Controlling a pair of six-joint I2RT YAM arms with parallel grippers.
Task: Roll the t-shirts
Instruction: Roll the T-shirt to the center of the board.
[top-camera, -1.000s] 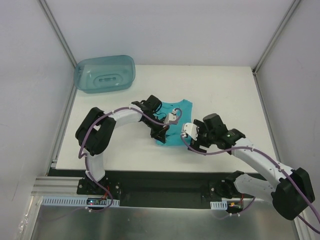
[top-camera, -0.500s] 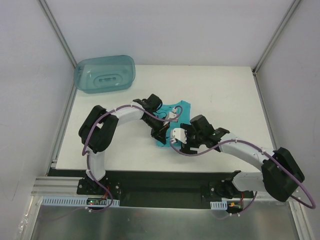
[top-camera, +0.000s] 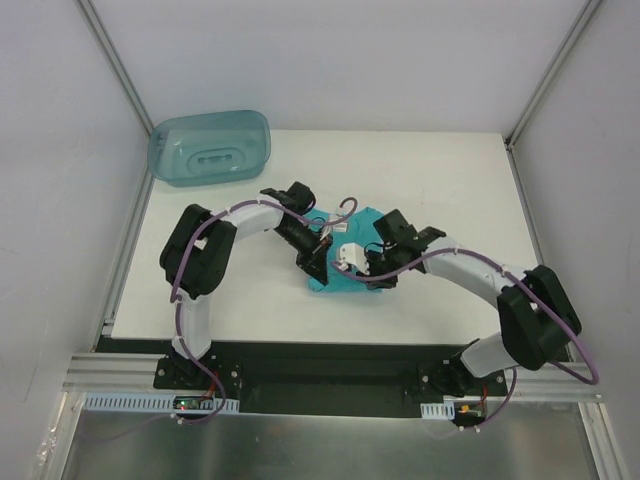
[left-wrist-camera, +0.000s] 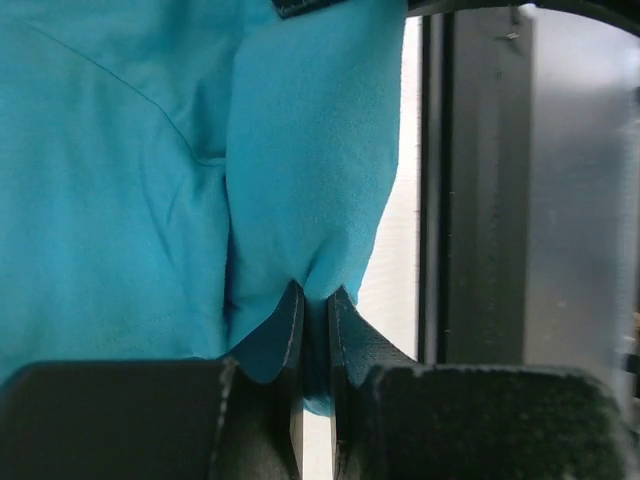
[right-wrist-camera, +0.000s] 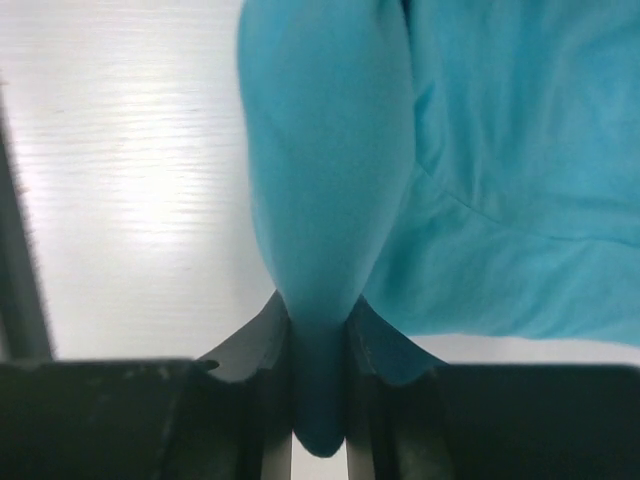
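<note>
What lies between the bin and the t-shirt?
Top view: bare table and the left arm, reaching across to the t-shirt.

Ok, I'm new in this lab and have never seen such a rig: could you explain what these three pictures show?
These are two robot arms, the left arm and the right arm, bolted at the near edge of a white table. The wide picture comes from a fixed camera above and behind them. The two close-ups come from cameras on the wrists, looking along each arm's fingers. On the table lie a turquoise t-shirt and, at the far left corner, a blue-green plastic bin. The left end effector and the right end effector are each pinched shut on a fold of the t-shirt.
</note>
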